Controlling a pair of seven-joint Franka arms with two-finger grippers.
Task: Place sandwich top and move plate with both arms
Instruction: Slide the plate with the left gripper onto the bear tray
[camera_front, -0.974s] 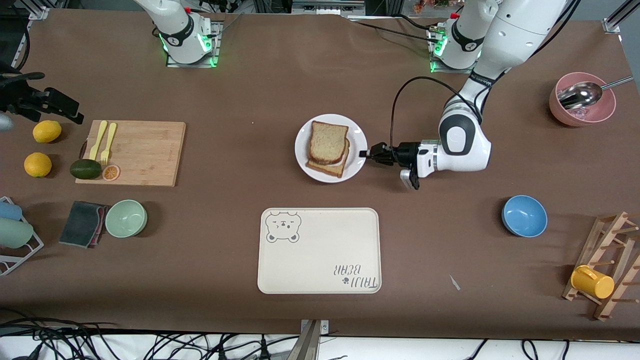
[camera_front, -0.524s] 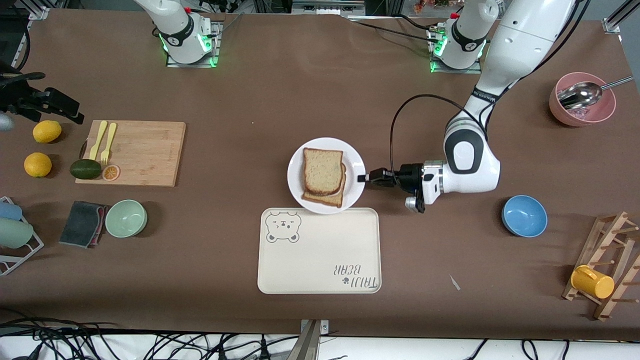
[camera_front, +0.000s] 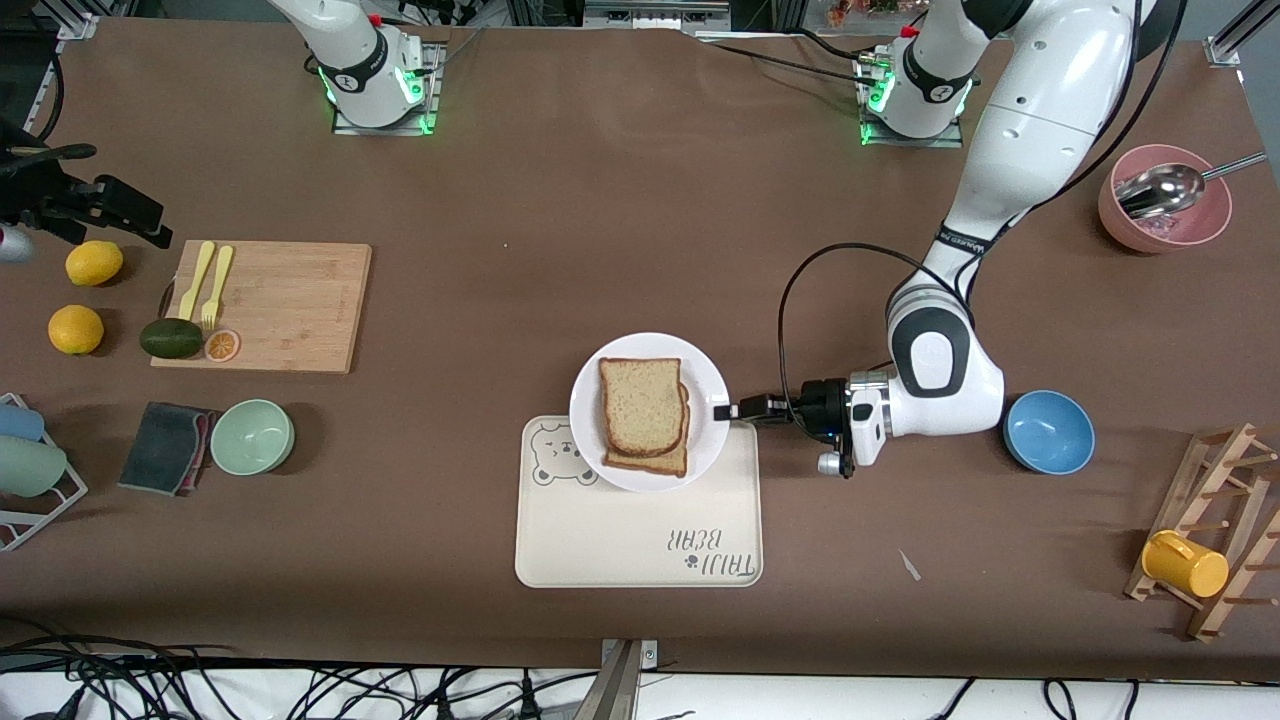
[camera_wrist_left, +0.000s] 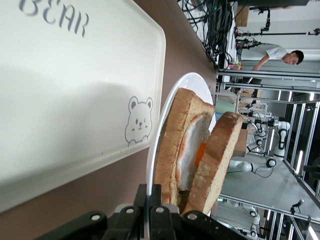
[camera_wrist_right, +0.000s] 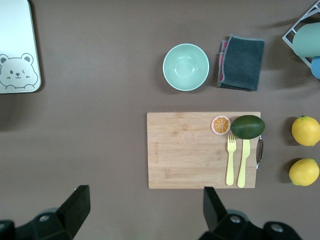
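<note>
Over cream tray (camera_front: 640, 540): plate (camera_front: 590, 440) carrying sandwich top (camera_front: 642, 403) over egg toast (camera_wrist_left: 186, 150), left fingers (camera_wrist_left: 150, 200) pinching rim; right fingers (camera_wrist_right: 75, 205) spread.

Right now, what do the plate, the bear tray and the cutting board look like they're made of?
The plate: glossy white, probably ceramic or melamine; its rim shines. The tray: matte cream, likely plastic, with a printed bear and rounded moulded corners. The cutting board: pale wood, perhaps bamboo, with visible grain strips in the right wrist view.

Rectangular cream tray with bear drawing (camera_front: 620, 540); bamboo cutting board (camera_front: 285, 300) bearing yellow fork and knife; round blue bowl (camera_front: 1048, 431).
</note>
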